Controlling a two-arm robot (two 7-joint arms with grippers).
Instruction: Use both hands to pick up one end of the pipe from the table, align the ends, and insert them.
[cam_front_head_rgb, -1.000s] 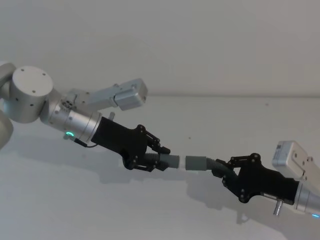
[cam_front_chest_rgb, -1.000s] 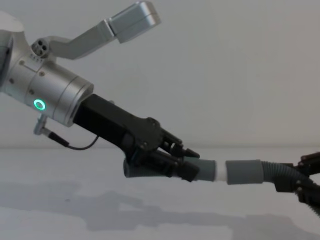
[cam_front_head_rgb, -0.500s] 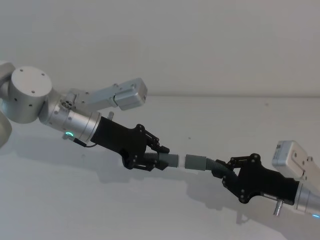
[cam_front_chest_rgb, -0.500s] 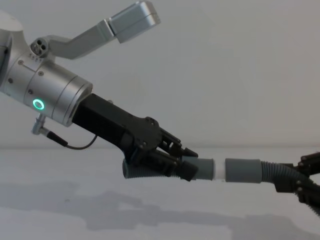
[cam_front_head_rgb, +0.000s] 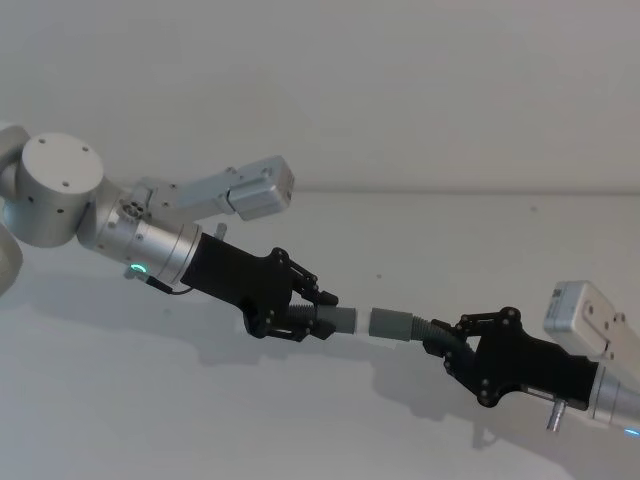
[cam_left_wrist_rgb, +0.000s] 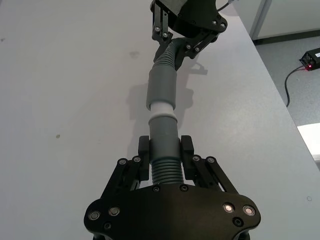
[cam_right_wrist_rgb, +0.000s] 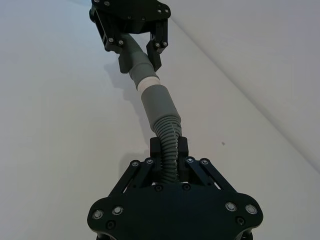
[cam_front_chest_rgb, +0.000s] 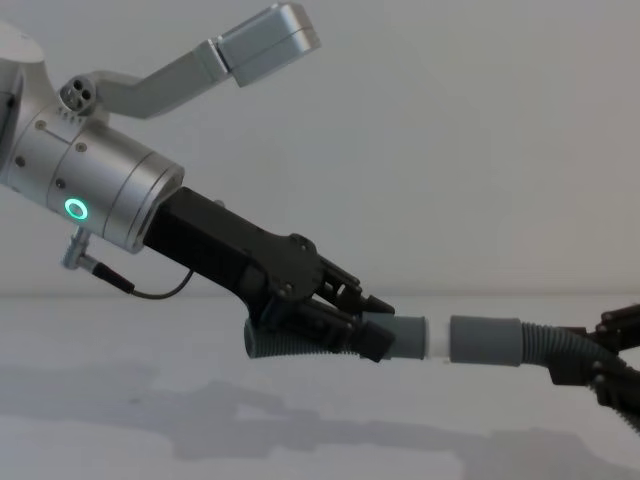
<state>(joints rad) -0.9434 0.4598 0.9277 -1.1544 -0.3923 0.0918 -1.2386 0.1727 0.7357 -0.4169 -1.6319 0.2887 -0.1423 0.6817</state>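
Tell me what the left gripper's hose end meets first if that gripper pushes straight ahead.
Probably the wide smooth grey socket cuff held by the right gripper; the left gripper aims its pale-tipped narrow cuff straight at it.

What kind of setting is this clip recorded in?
Most likely a robot lab or test bench: a bare white table before a plain wall, and beside the table a grey floor with a small black box showing a red light and a cable.
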